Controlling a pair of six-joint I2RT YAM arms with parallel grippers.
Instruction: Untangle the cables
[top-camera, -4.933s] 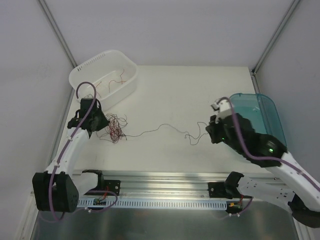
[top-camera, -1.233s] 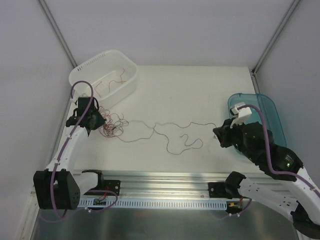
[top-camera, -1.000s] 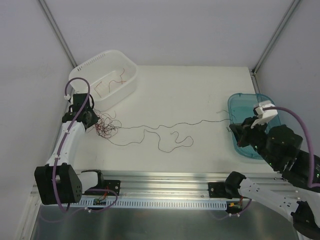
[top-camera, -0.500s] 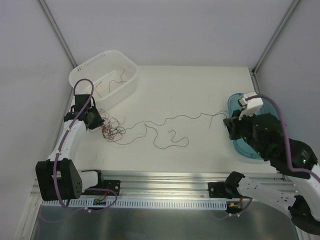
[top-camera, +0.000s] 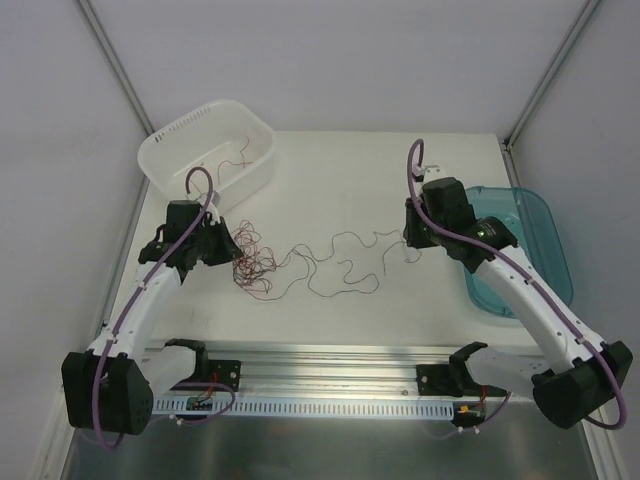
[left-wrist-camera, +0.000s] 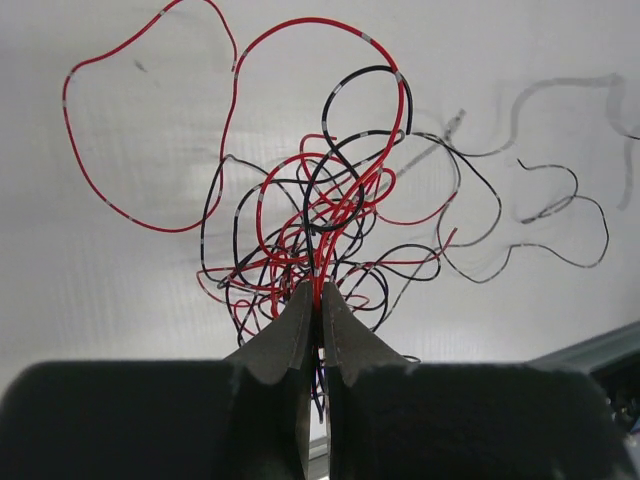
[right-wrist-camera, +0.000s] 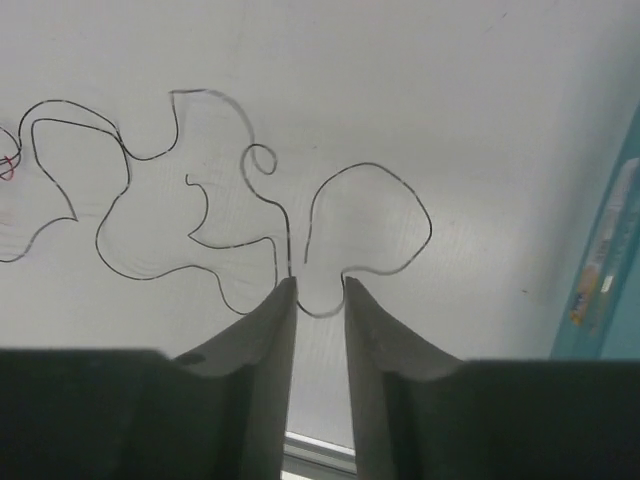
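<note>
Because these cables are hair-thin, springy and nearly weightless, I'd pinch a single strand near its free end | left gripper (left-wrist-camera: 312, 296) clamped on the red-and-black cable tangle (left-wrist-camera: 320, 225) fanning beyond its tips | right gripper (right-wrist-camera: 319, 290) slightly parted, black cable (right-wrist-camera: 277, 240) looping between its tips, ungripped

Cables (top-camera: 252, 268) tangled left of centre, basket (top-camera: 255, 175) behind them, tub (top-camera: 545, 238) at right

Red and black cables (left-wrist-camera: 322, 225), teal bin (top-camera: 545, 222)

A lab test cell: white table (top-camera: 380, 180), plain walls (top-camera: 330, 60), aluminium rail (top-camera: 330, 360) (arms (top-camera: 520, 290) bolted there).
</note>
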